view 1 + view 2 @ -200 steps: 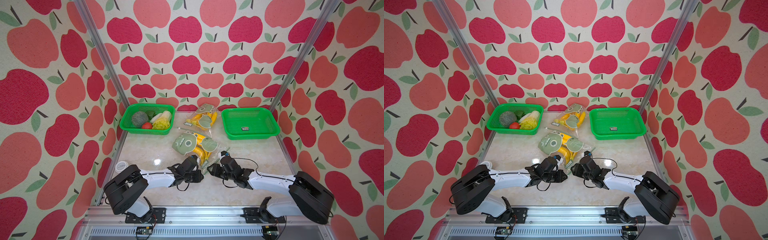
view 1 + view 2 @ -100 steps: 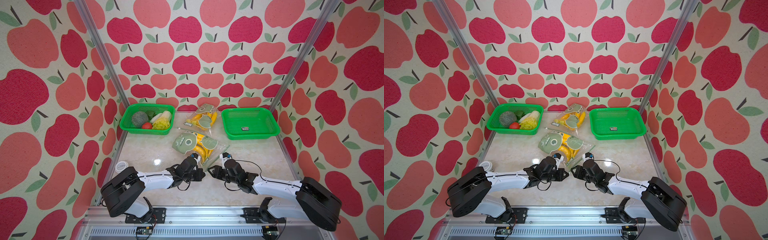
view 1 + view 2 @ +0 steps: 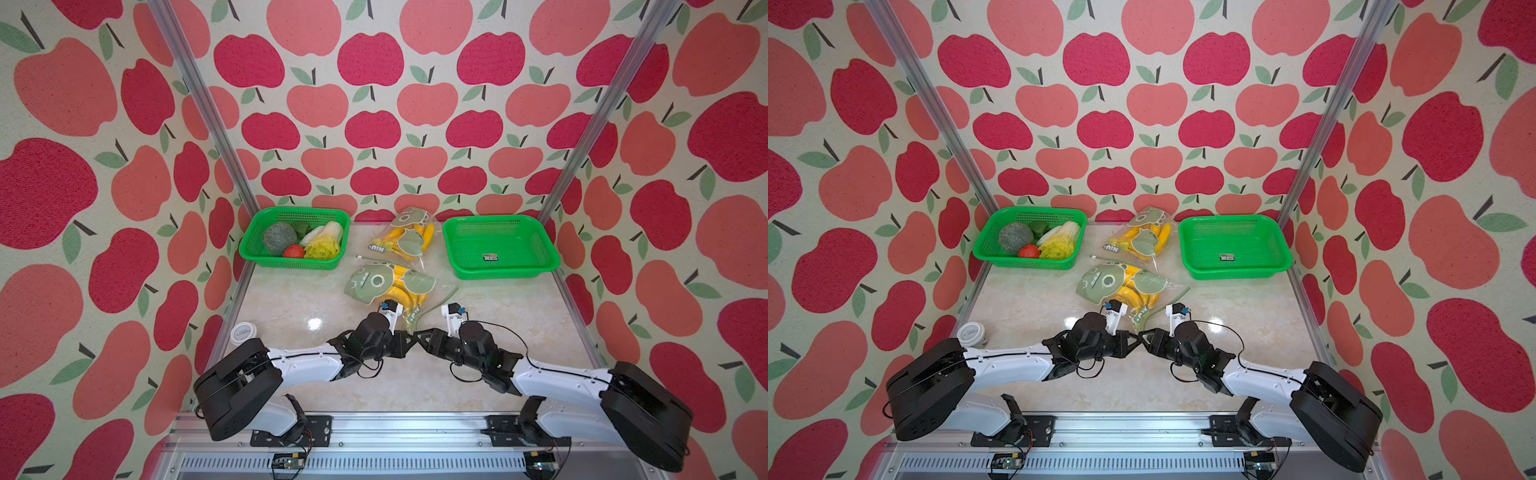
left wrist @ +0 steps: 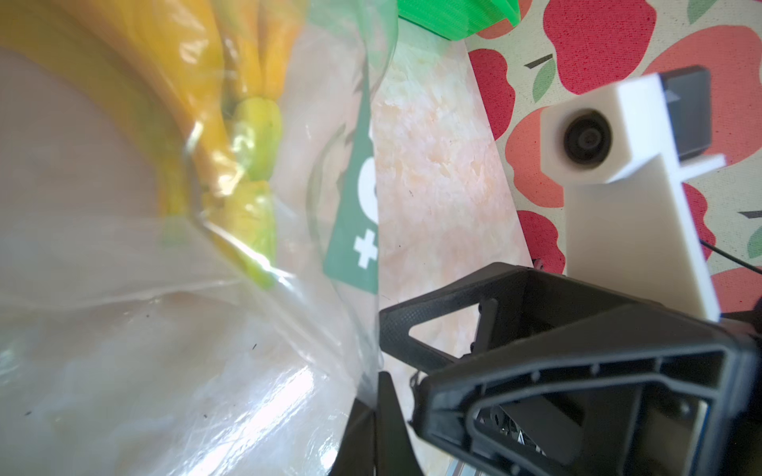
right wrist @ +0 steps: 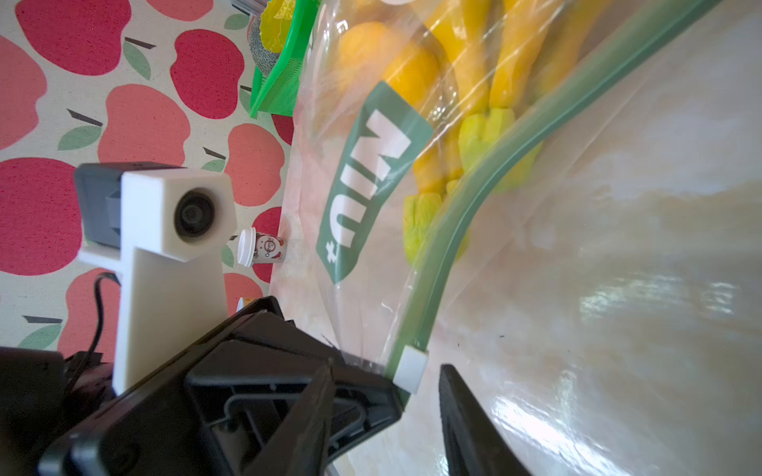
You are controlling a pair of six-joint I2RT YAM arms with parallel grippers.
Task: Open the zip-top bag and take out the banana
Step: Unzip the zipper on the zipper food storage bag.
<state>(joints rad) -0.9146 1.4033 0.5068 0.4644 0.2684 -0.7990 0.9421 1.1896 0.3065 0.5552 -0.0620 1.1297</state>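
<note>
The clear zip-top bag printed with green cartoon faces (image 3: pixel 374 284) lies on the pale marble desk (image 3: pixel 291 307), near the empty green mesh basket (image 3: pixel 540 266), with the yellow bananas (image 3: pixel 401 297) sealed inside. At the bag corner pointing away from that basket, the left tool (image 4: pixel 373 395) is clamped tight on thin plastic film. The right tool (image 5: pixel 387 395) stands partly wide, the white zip slider (image 5: pixel 410 369) sitting between its jaws, not yet gripped.

The likely failures:
- The right tool closes just off the small slider and catches only film.
- The left pinch slips, so the whole bag drags instead of unzipping.
- The banana stems crowd the green zip track (image 5: pixel 474 198) and jam the slider.
- The two tools, almost touching, collide.
</note>
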